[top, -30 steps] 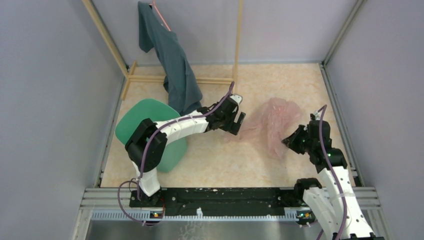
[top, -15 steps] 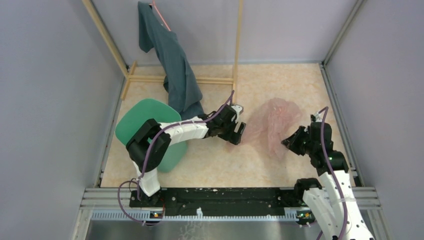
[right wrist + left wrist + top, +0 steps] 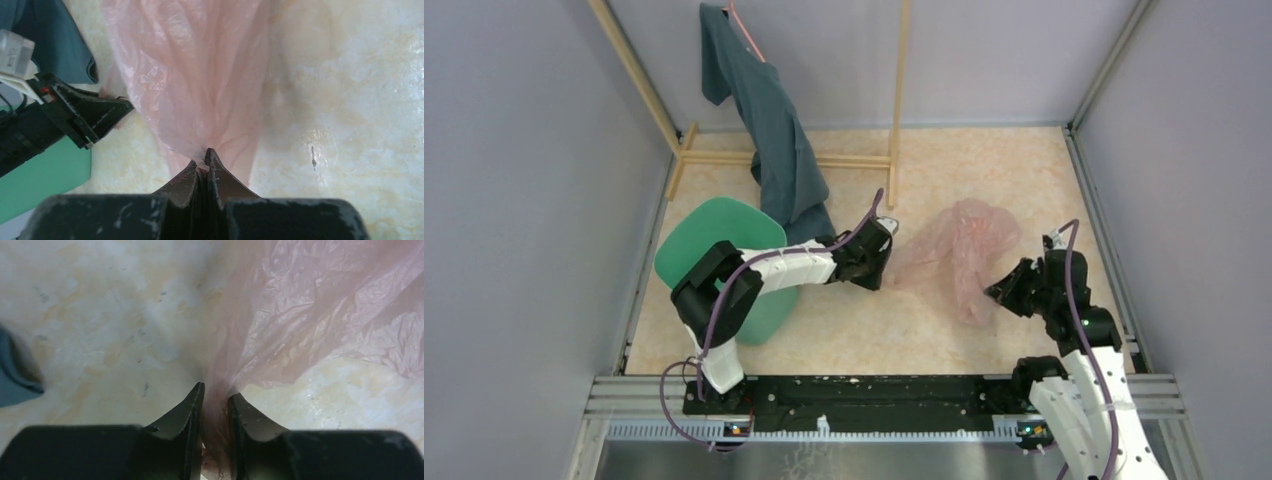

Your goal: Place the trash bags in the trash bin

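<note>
At the far left of the table (image 3: 1024, 170) sat the mint-green trash bin (image 3: 686, 245), with the elbow of the left arm hanging over it. The overhead view did not settle whether the bin stood upright or lay tipped. Just behind it a dark teal garment (image 3: 774, 130) hung from a wooden frame (image 3: 899, 90) and trailed down onto the table beside the bin.

The left arm reached out from above the bin towards the middle of the table. The left gripper (image 3: 871, 262) was low over the marbled surface, at the near-left edge of the trash bag (image 3: 964, 250). In its wrist view the left gripper (image 3: 216, 391) had its jaws drawn almost together. Only a narrow slot remained, and a gathered fold of the pink trash bag (image 3: 320, 305) was pinched in it. The rest of the film fanned away to the right.

The bag lay crumpled in the middle-right of the table, well apart from the bin and stretched between the two grippers.

On the right, the right gripper (image 3: 1002, 288) was at the bag's near-right corner. Its wrist view showed the right gripper (image 3: 204, 156) with its tips pressed tight on a bunched point of the film. From there the trash bag (image 3: 195, 75) spread upward and away, and the bin (image 3: 45, 175) showed at the left edge.
</note>
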Action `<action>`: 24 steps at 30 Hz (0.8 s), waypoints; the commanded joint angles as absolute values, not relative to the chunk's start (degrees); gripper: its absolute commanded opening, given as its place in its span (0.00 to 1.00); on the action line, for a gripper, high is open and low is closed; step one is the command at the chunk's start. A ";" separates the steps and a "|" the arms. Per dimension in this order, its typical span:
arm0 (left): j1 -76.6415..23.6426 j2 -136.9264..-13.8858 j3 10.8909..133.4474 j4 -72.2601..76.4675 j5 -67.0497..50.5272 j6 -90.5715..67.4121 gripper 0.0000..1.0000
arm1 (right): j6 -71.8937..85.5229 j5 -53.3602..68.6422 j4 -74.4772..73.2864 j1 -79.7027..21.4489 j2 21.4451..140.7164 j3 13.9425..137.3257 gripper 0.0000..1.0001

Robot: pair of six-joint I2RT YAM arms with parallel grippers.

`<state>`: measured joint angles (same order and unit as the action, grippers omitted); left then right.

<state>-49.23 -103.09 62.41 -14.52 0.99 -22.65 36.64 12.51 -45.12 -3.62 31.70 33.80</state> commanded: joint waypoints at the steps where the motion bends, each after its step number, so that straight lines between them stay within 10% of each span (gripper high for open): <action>1: -49.31 -97.53 60.11 -16.01 5.72 -25.37 0.18 | 37.75 12.81 -47.04 -3.52 30.10 30.82 0.00; 9: -39.15 -103.18 79.07 -21.58 -17.61 -29.33 0.00 | 35.53 16.45 -29.18 -3.51 51.15 40.61 0.00; 16: -37.31 -102.33 132.15 -34.36 -24.02 -23.05 0.00 | 21.73 15.00 -51.04 -11.70 75.51 111.47 0.00; 19: -45.77 -87.82 117.32 -21.35 -12.01 -15.34 0.00 | 18.48 13.23 -51.58 -21.43 74.94 124.89 0.00; 24: -47.41 -66.53 69.28 0.68 3.02 -20.43 0.00 | 21.17 14.98 -23.55 -22.22 52.79 72.04 0.00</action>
